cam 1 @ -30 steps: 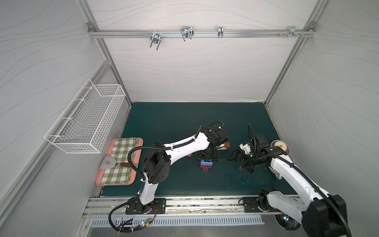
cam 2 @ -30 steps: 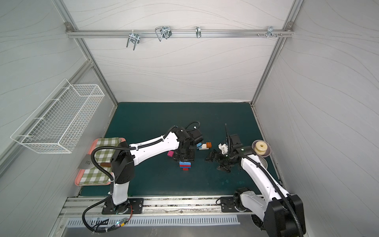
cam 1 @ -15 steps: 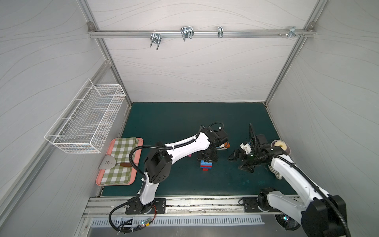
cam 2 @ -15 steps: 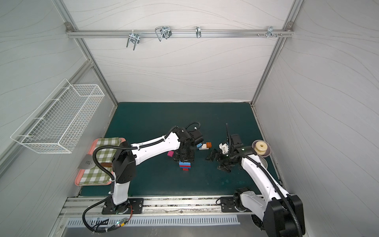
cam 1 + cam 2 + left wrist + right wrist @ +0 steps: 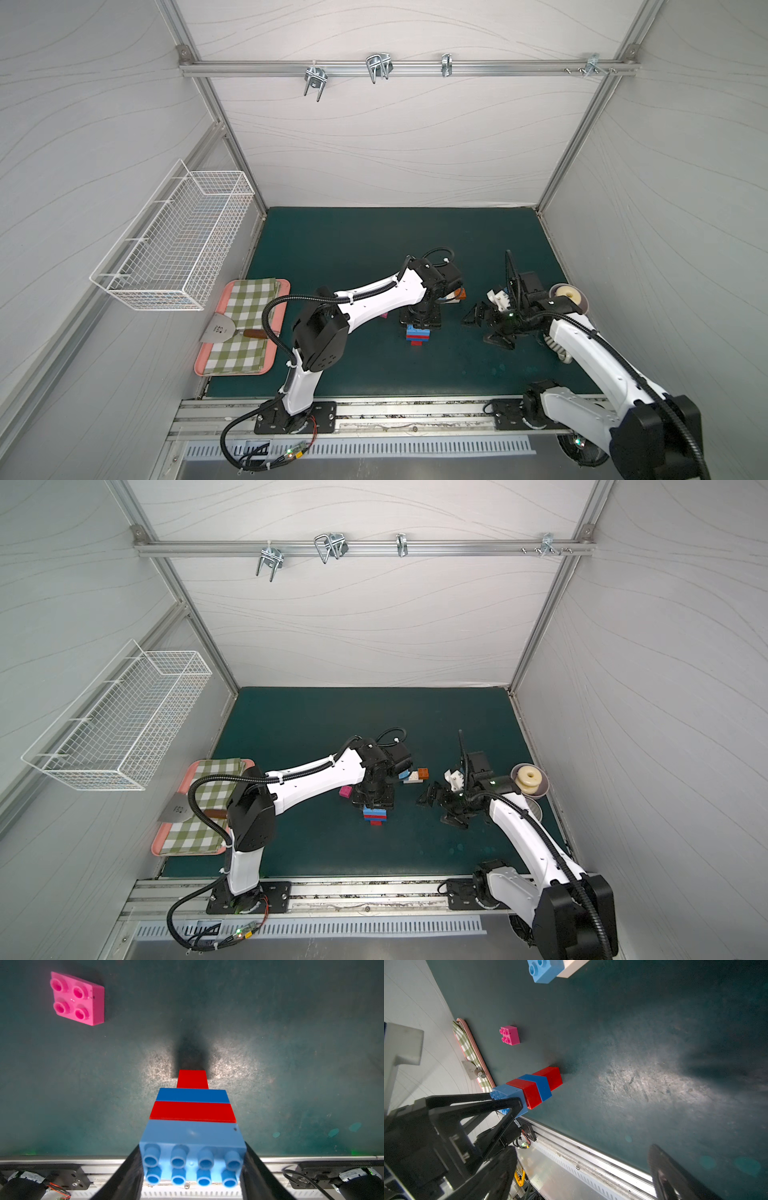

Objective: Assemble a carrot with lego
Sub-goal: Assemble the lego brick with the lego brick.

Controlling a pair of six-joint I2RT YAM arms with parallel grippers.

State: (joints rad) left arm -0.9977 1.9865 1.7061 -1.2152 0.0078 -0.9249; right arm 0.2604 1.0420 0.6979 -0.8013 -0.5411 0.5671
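Partway built: left gripper [image 5: 192, 1153] jaws clamping the four-layer carrot [image 5: 192, 1111], right gripper [image 5: 485, 328] jaws spread empty, pink brick [image 5: 78, 998] and white brick [image 5: 412, 777] unattached.

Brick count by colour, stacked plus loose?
red bricks: 2
blue brick: 1
light-blue bricks: 2
pink brick: 1
white brick: 1
orange brick: 1
Total: 8, with 4 in the stack and 4 loose
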